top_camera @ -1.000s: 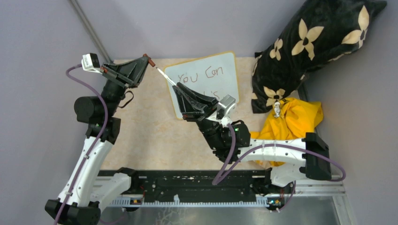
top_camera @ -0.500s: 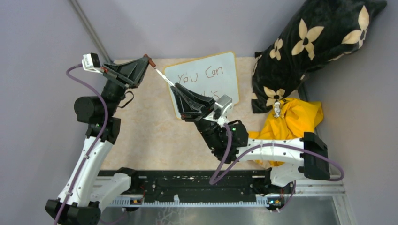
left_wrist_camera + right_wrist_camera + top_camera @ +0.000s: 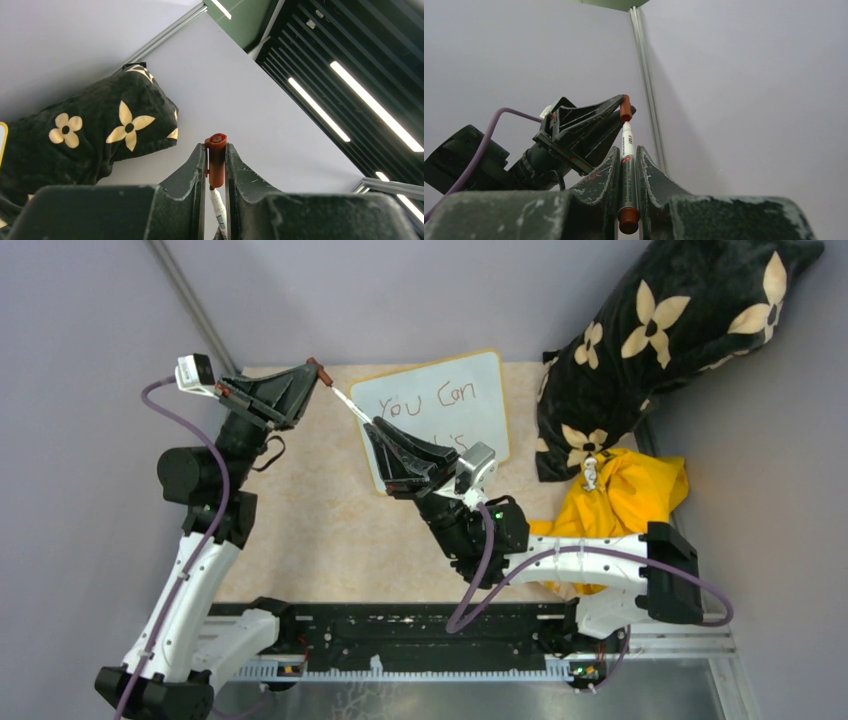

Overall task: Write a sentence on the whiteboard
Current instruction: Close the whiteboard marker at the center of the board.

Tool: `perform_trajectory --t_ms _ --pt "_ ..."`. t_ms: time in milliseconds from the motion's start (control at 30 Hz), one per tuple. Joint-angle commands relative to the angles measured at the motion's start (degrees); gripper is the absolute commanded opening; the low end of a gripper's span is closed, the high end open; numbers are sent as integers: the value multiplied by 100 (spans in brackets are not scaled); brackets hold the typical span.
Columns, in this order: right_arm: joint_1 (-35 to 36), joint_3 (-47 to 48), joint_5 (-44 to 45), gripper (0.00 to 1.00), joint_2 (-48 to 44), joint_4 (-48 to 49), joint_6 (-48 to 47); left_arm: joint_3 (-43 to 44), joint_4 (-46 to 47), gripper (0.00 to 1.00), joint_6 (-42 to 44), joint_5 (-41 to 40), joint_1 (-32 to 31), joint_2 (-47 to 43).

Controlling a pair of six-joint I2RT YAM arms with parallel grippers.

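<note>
The whiteboard (image 3: 475,390) leans at the back of the table, white with a yellow frame. The sentence (image 3: 430,400) shows "You Can" on its top line; the second line is mostly hidden behind my right gripper (image 3: 372,427). That gripper (image 3: 627,150) is shut on a white marker (image 3: 627,170) pointing up-left. My left gripper (image 3: 312,367) is shut on the red-brown cap (image 3: 216,159). The marker's tip (image 3: 218,212) meets the cap's mouth between the left fingers (image 3: 192,175). The cap is raised left of the board, the marker over its left edge.
A black pillow with cream flowers (image 3: 660,340) leans in the back right corner. A crumpled yellow cloth (image 3: 620,500) lies beneath it, beside my right arm. The beige tabletop (image 3: 310,530) lies between the arms, with grey walls on three sides.
My right wrist has shifted slightly left, keeping the marker's tip at the cap. The left arm has held still with the cap.
</note>
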Motion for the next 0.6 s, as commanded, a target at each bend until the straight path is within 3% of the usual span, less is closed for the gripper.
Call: perform_trajectory --t_ms 0,567 --pt "-63 339 -79 0 25 221 24 -28 205 0 -48 106 -33 -84" --pt "-83 384 -53 0 88 233 1 -93 237 0 -59 169 -64 -119"
